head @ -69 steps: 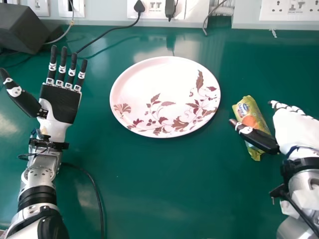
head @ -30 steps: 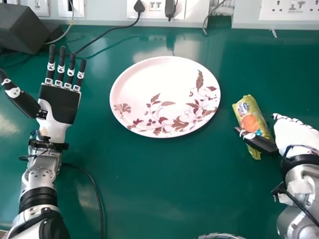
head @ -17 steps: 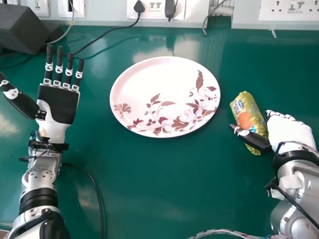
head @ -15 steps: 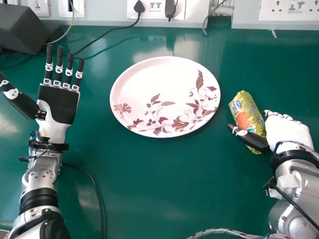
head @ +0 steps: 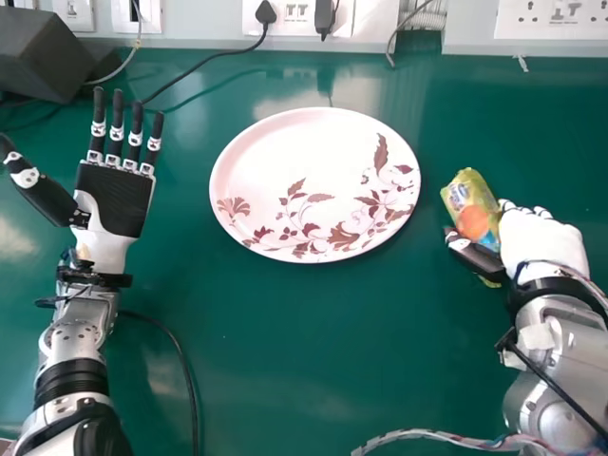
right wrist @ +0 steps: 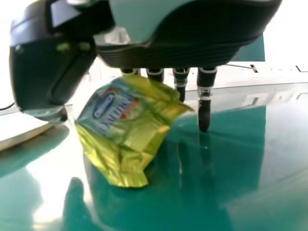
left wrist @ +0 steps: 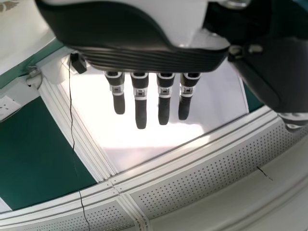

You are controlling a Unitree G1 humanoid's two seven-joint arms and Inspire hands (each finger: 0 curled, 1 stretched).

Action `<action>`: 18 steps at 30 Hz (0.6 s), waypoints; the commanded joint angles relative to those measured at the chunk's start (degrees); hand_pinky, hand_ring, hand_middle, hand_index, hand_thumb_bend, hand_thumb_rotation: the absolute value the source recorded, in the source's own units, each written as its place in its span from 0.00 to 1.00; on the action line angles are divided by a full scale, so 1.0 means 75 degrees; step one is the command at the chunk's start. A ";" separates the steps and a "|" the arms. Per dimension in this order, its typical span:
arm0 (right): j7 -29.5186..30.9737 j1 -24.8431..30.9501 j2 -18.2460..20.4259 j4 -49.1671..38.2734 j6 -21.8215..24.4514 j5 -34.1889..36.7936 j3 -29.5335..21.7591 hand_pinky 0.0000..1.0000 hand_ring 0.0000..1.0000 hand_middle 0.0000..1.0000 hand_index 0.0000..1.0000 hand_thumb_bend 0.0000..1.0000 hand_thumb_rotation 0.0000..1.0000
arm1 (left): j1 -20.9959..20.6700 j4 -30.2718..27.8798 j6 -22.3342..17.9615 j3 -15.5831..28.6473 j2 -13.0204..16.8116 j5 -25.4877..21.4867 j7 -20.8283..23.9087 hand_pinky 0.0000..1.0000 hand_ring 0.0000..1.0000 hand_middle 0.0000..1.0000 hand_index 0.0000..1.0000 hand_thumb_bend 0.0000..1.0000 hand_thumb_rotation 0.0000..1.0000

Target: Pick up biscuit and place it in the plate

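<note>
The yellow biscuit packet is tilted between the thumb and fingers of my right hand, right of the plate. In the right wrist view, the crumpled packet lies against the fingers of my right hand and hides part of them; the thumb is on its other side. The plate is white with reddish leaf prints and holds nothing. Off to the plate's left, my left hand is held raised with straight fingers; the left wrist view has these fingers of my left hand spread as well.
A dark box stands at the back left of the green table. Black cables run from the wall sockets and beside the left forearm. A striped cable crosses the front edge near the right arm.
My right hand has moved inward and closed round the packet, whose upper end has tilted and now looks shorter. The right forearm has shifted left. The left hand has barely moved.
</note>
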 commanded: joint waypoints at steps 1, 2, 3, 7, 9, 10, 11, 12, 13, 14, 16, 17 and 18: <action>-0.0003 0.0051 -0.0040 0.0028 0.0000 0.0080 0.0090 0.64 0.82 0.88 0.97 0.72 0.30 | 0.0494 0.0659 0.0286 0.0184 -0.0332 -0.0141 -0.0033 0.92 0.86 0.92 0.94 1.00 0.62; -0.0016 0.0055 -0.0049 0.0025 0.0007 0.0094 0.0094 0.62 0.80 0.87 0.97 0.69 0.27 | 0.0470 0.0702 0.0366 0.0202 -0.0318 -0.0183 -0.0064 0.92 0.86 0.92 0.94 1.00 0.62; -0.0030 0.0060 -0.0061 0.0022 0.0012 0.0111 0.0095 0.59 0.78 0.85 0.96 0.66 0.23 | 0.0446 0.0747 0.0445 0.0218 -0.0303 -0.0224 -0.0105 0.92 0.86 0.92 0.94 1.00 0.62; -0.0085 0.0096 -0.0093 -0.0012 0.0019 0.0191 0.0084 0.54 0.70 0.79 0.94 0.61 0.15 | 0.0394 0.0810 0.0549 0.0318 -0.0314 -0.0307 -0.0055 0.92 0.86 0.91 0.94 1.00 0.62; -0.0114 0.0118 -0.0099 -0.0032 0.0027 0.0229 0.0074 0.53 0.67 0.75 0.93 0.58 0.11 | 0.0371 0.0830 0.0717 0.0389 -0.0309 -0.0364 0.0009 0.92 0.86 0.91 0.94 1.00 0.61; -0.0123 0.0129 -0.0103 -0.0041 0.0030 0.0239 0.0073 0.53 0.66 0.73 0.92 0.57 0.07 | 0.0344 0.0894 0.0870 0.0433 -0.0281 -0.0423 0.0028 0.92 0.86 0.91 0.93 1.00 0.61; -0.0129 0.0138 -0.0109 -0.0047 0.0034 0.0238 0.0076 0.52 0.65 0.71 0.90 0.56 0.04 | 0.0322 0.0940 0.1008 0.0488 -0.0268 -0.0502 0.0099 0.92 0.86 0.91 0.93 1.00 0.61; -0.0147 0.0147 -0.0113 -0.0055 0.0039 0.0243 0.0079 0.50 0.62 0.61 0.88 0.55 0.02 | 0.0310 0.0954 0.1140 0.0544 -0.0269 -0.0583 0.0203 0.92 0.86 0.91 0.93 1.00 0.61; -0.0159 0.0154 -0.0113 -0.0069 0.0048 0.0253 0.0081 0.48 0.60 0.54 0.86 0.54 0.01 | 0.0312 0.0930 0.1268 0.0591 -0.0279 -0.0661 0.0326 0.92 0.86 0.91 0.93 1.00 0.61; -0.0164 0.0162 -0.0113 -0.0089 0.0056 0.0262 0.0084 0.46 0.58 0.52 0.84 0.53 0.00 | 0.0323 0.0890 0.1386 0.0627 -0.0284 -0.0713 0.0433 0.92 0.86 0.91 0.93 1.00 0.61; -0.0153 0.0173 -0.0131 -0.0125 0.0062 0.0283 0.0087 0.44 0.56 0.50 0.82 0.53 0.00 | 0.0341 0.0859 0.1578 0.0663 -0.0261 -0.0789 0.0546 0.92 0.86 0.91 0.93 1.00 0.61; -0.0145 0.0177 -0.0149 -0.0135 0.0056 0.0291 0.0088 0.43 0.50 0.51 0.82 0.52 0.00 | 0.0346 0.0863 0.1655 0.0674 -0.0244 -0.0821 0.0573 0.93 0.86 0.91 0.93 1.00 0.61; -0.0137 0.0181 -0.0165 -0.0144 0.0053 0.0288 0.0090 0.43 0.46 0.52 0.82 0.51 0.00 | 0.0354 0.0854 0.1693 0.0677 -0.0235 -0.0833 0.0577 0.93 0.85 0.91 0.93 1.00 0.62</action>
